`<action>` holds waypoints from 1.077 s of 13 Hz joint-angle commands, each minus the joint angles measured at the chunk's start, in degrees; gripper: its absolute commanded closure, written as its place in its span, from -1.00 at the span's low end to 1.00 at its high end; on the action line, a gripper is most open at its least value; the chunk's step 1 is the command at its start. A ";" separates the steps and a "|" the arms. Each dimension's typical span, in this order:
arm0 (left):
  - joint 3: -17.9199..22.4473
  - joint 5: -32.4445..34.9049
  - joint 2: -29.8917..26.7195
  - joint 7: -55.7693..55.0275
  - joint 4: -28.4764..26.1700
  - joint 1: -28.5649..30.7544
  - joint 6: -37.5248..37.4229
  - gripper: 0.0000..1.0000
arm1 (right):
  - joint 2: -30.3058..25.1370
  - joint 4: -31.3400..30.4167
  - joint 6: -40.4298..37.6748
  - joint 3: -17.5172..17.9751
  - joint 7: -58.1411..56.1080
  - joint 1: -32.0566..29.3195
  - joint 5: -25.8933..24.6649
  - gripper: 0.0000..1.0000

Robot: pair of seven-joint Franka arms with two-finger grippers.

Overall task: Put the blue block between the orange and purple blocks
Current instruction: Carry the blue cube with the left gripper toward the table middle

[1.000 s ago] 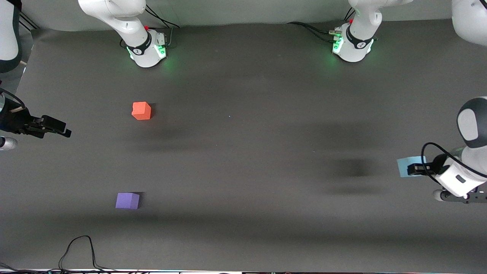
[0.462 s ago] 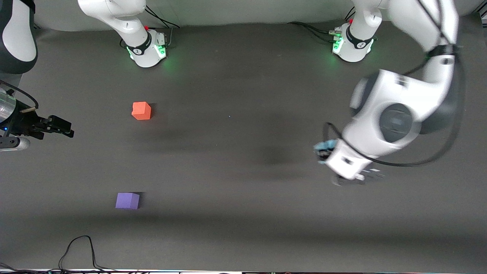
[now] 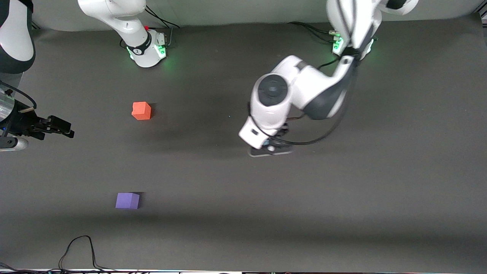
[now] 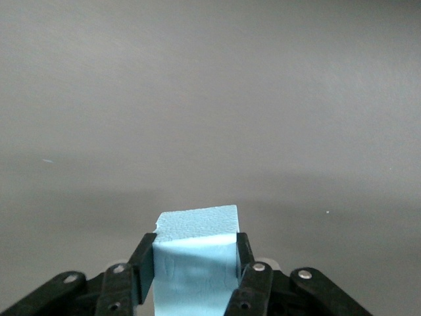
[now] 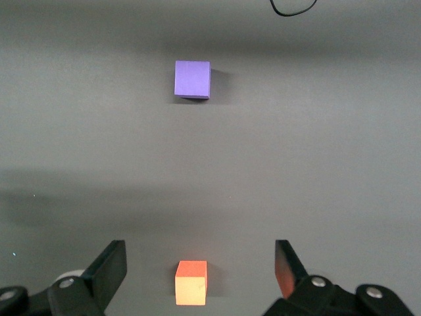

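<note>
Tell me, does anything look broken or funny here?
Nothing much. The blue block has a small nick on its top edge. The purple block sits flat, nearer the camera. The left gripper holds the blue block squarely over bare table; the right gripper waits open.

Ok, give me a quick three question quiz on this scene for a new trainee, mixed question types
1. True or false: the left gripper is shut on the small sky-blue foam cube.
2. Which lies nearer the front camera: (a) the bright orange-red matte cube or (b) the violet-purple matte cube?
3. Fill in: the right gripper, waiting at its arm's end of the dark grey table, has its fingers ____.

Key: 1 true; 2 b; 3 open.
</note>
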 commanded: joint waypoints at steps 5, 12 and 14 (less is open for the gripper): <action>1.50 5.81 12.11 -9.00 1.96 -10.77 10.37 -0.05 | 0.55 0.84 -0.15 -0.37 -2.49 -0.35 1.34 -1.00; 1.32 6.87 15.02 -8.65 1.70 -11.04 14.51 -0.60 | 2.22 1.63 0.03 -0.19 -2.06 -0.09 1.87 -1.00; 1.32 7.04 14.85 -8.30 1.70 -10.86 14.43 -1.00 | 2.22 1.54 -0.06 -0.19 -2.32 -0.09 1.78 -1.00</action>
